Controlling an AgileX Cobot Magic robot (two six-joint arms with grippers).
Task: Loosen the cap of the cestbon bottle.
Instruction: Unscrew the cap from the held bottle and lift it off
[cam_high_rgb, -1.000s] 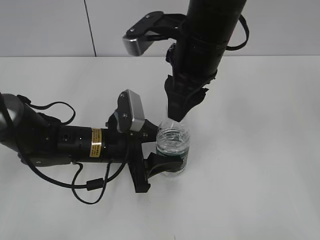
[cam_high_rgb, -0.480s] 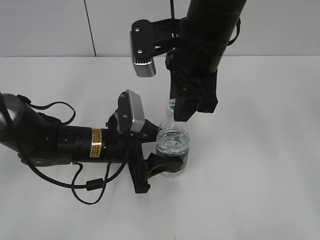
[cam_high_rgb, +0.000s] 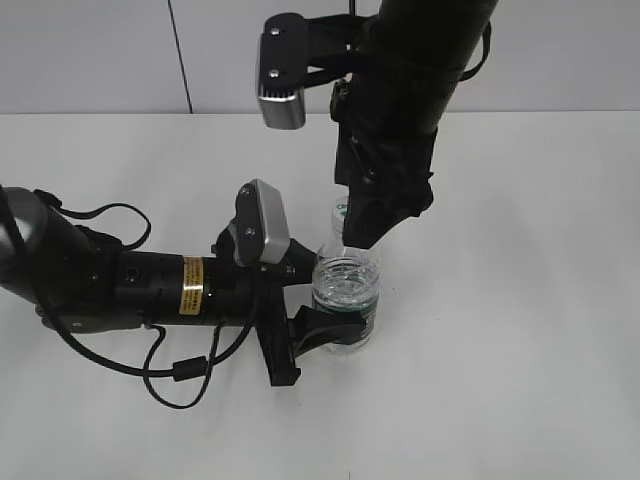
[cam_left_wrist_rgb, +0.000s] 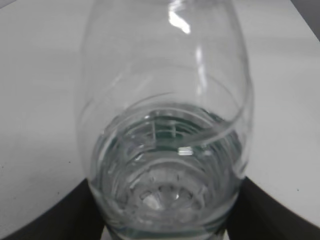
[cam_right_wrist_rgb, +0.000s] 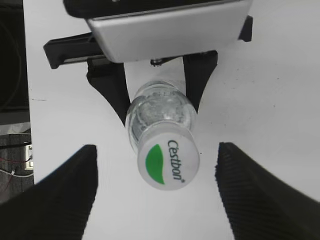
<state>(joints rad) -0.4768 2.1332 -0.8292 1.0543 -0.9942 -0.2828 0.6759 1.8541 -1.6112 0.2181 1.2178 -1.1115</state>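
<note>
The cestbon bottle (cam_high_rgb: 346, 290) stands upright on the white table, clear with a dark green label band. My left gripper (cam_high_rgb: 322, 336) is shut on its lower body; the bottle (cam_left_wrist_rgb: 165, 125) fills the left wrist view between the dark jaws. My right gripper (cam_high_rgb: 362, 232) hangs just above the neck, open. In the right wrist view the white cap (cam_right_wrist_rgb: 168, 161) with its green leaf mark sits between the two wide-apart fingers (cam_right_wrist_rgb: 157, 195), touching neither. In the exterior view only an edge of the cap (cam_high_rgb: 341, 211) shows beside the right fingers.
The left arm lies across the white table (cam_high_rgb: 520, 330) from the left, with a black cable (cam_high_rgb: 180, 372) looped beside it. A grey wall panel (cam_high_rgb: 90, 55) stands behind the table's far edge.
My right gripper has let go of the cap, opened and risen slightly, and its wrist has turned so the camera swung round. The left gripper and bottle have not moved.
</note>
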